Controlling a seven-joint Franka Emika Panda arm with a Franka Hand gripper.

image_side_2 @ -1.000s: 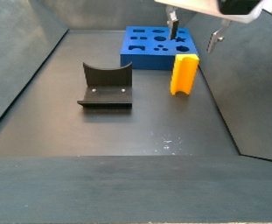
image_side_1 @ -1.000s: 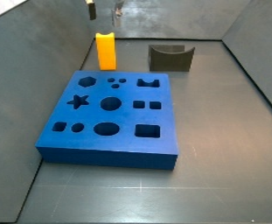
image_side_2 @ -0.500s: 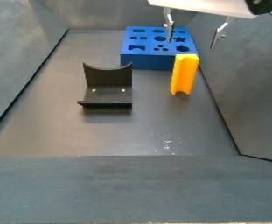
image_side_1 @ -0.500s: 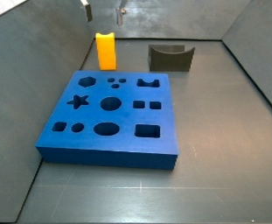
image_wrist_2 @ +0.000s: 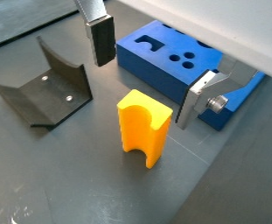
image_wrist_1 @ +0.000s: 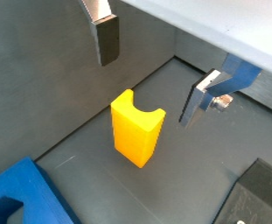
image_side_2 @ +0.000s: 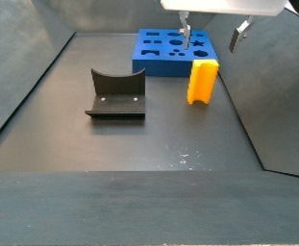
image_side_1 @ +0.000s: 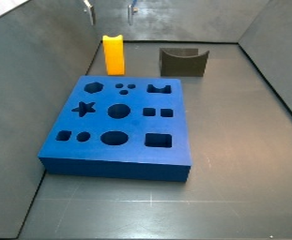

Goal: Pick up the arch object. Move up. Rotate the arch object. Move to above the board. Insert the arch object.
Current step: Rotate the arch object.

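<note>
The arch object (image_side_1: 113,54) is a small orange-yellow block standing upright on the dark floor, by the wall just beyond the board (image_side_1: 116,122), with its curved notch on top in both wrist views (image_wrist_1: 138,131) (image_wrist_2: 144,127). The board (image_side_2: 174,48) is a thick blue slab with many shaped holes. My gripper (image_side_1: 111,11) (image_side_2: 213,32) hangs open above the arch object. Its two fingers stand wide apart on either side of the block and touch nothing. In the wrist views the gripper (image_wrist_1: 148,87) (image_wrist_2: 142,93) has nothing between its pads.
The fixture (image_side_1: 183,62) (image_side_2: 113,94), a dark bracket with a curved dip, stands on the floor a short way from the arch object (image_wrist_2: 45,87). Grey walls close in the floor on the sides and back.
The fingers have stayed wide apart and the gripper has kept the same height. The arch object, board and fixture have not moved.
</note>
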